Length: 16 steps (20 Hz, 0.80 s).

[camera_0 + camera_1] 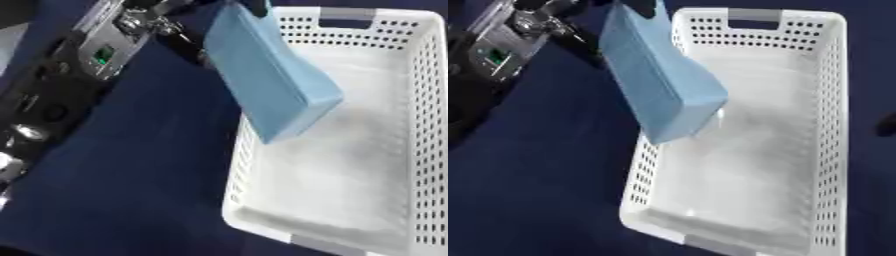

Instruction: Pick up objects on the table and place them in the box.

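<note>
Currently the blue box (271, 80) is held tilted over the white basket's (829, 150) left wall by the left hand (254, 6), fingers partly hidden; it should be carried inward before release.

the left arm (96, 47) is mostly black, built from rounded dark housings broken up by bright silver metal parts. a flat grey panel on the forearm carries a small dark window with a green mark (104, 54) in it. near the wrist sit shiny silver joints and brackets (140, 20), with thin dark cables or rods running beside them. lower along the arm, round silver caps (29, 132) stand out against the black shell. the left hand (255, 6) shows only as a dark finger shape at the top edge and another against the blue box's left side.
</note>
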Tool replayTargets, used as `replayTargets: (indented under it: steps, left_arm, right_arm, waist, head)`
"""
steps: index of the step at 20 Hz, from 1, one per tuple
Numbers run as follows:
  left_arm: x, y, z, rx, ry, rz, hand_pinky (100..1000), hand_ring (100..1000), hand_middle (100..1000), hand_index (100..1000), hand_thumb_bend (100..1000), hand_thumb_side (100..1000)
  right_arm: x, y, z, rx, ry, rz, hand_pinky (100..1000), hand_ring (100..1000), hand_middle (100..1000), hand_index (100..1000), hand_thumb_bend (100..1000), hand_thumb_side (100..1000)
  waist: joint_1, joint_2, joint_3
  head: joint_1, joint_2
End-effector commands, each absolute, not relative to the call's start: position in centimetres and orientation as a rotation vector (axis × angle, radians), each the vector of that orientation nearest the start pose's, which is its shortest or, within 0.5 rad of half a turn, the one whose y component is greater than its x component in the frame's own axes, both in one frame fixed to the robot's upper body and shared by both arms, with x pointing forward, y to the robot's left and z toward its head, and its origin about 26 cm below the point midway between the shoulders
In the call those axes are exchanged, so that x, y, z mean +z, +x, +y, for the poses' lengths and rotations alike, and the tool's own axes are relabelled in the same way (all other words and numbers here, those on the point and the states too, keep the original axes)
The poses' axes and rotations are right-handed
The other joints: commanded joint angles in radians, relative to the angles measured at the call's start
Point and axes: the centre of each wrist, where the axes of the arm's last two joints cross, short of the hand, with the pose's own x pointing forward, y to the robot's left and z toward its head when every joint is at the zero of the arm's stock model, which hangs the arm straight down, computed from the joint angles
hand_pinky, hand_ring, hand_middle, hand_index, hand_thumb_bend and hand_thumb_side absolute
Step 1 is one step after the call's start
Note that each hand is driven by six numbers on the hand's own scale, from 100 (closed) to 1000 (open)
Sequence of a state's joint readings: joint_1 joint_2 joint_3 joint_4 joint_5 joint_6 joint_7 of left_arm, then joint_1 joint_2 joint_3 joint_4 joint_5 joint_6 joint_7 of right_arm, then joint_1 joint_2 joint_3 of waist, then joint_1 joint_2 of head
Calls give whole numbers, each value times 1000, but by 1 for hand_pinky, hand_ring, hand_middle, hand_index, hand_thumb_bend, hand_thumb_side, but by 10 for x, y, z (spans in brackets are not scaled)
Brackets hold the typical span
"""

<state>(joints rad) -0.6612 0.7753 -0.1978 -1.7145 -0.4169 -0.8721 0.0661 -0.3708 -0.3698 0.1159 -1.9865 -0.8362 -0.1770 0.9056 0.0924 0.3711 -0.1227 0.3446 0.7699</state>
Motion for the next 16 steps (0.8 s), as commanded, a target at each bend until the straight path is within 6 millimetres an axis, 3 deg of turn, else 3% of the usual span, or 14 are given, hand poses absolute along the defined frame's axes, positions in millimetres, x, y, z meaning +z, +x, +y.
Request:
replayTargets:
  steps: [1, 4, 6, 7, 8, 9, 10, 11, 12, 13, 14, 15, 16]
  left_arm:
    - [294, 353, 270, 1459, -378, 2494, 100, 163, 182, 326, 100, 100]
    - [298, 353, 254, 1454, -285, 2473, 100, 237, 265, 426, 100, 100]
    - [302, 350, 243, 1457, -219, 2437, 100, 281, 312, 512, 384, 100]
    - [304, 348, 240, 1458, -197, 2428, 101, 302, 334, 533, 429, 100]
    - [307, 345, 235, 1444, -165, 2418, 182, 387, 422, 619, 514, 100]
    - [309, 343, 233, 1434, -140, 2415, 254, 448, 476, 679, 528, 141]
    - [311, 341, 231, 1421, -117, 2418, 324, 496, 520, 723, 528, 211]
    - [312, 340, 231, 1410, -100, 2422, 447, 570, 586, 776, 494, 346]
    - [314, 339, 231, 1399, -88, 2427, 578, 654, 654, 832, 513, 419]
    - [315, 339, 232, 1393, -83, 2428, 557, 638, 642, 822, 510, 408]
    - [317, 338, 233, 1391, -84, 2425, 759, 797, 776, 923, 567, 486]
    - [319, 337, 233, 1393, -88, 2420, 802, 831, 807, 947, 600, 495]
    - [321, 336, 234, 1398, -98, 2410, 873, 889, 867, 990, 689, 511]
  right_arm:
    - [218, 304, -231, -1369, -1618, 2746, 822, 688, 675, 986, 100, 733]
    - [219, 304, -230, -1377, -1623, 2742, 823, 689, 676, 990, 100, 732]
    - [219, 304, -230, -1382, -1626, 2739, 824, 689, 677, 993, 100, 732]
    - [219, 304, -230, -1384, -1626, 2739, 824, 689, 677, 993, 100, 732]
    - [219, 304, -229, -1386, -1627, 2738, 825, 690, 677, 994, 100, 731]
    - [219, 304, -229, -1387, -1627, 2737, 825, 690, 677, 995, 100, 730]
    - [220, 304, -229, -1389, -1628, 2736, 825, 690, 677, 995, 100, 731]
    - [220, 304, -229, -1389, -1627, 2736, 825, 690, 677, 995, 100, 731]
    - [220, 304, -229, -1390, -1627, 2737, 825, 690, 677, 996, 100, 730]
    - [220, 304, -229, -1391, -1626, 2738, 825, 690, 677, 996, 100, 730]
    - [220, 304, -229, -1391, -1625, 2738, 826, 690, 678, 998, 100, 730]
    - [220, 304, -229, -1392, -1624, 2738, 826, 690, 678, 998, 100, 730]
    - [220, 304, -229, -1392, -1624, 2738, 826, 690, 678, 997, 100, 730]
  waist:
    - [0, -26, -3]
    - [4, -26, -9]
    - [6, -26, -13]
    - [7, -25, -14]
    - [8, -25, -16]
    - [8, -24, -17]
    - [9, -24, -18]
    - [9, -23, -18]
    - [9, -23, -18]
    - [10, -22, -18]
    - [10, -22, -19]
    - [10, -22, -19]
    - [10, -21, -19]
  head:
    - [12, 0]
    - [15, 0]
    - [18, 0]
    - [18, 0]
    - [18, 0]
    - [18, 0]
    - [18, 0]
    - [18, 0]
    - [17, 0]
    - [16, 0]
    - [16, 0]
    - [16, 0]
    - [16, 0]
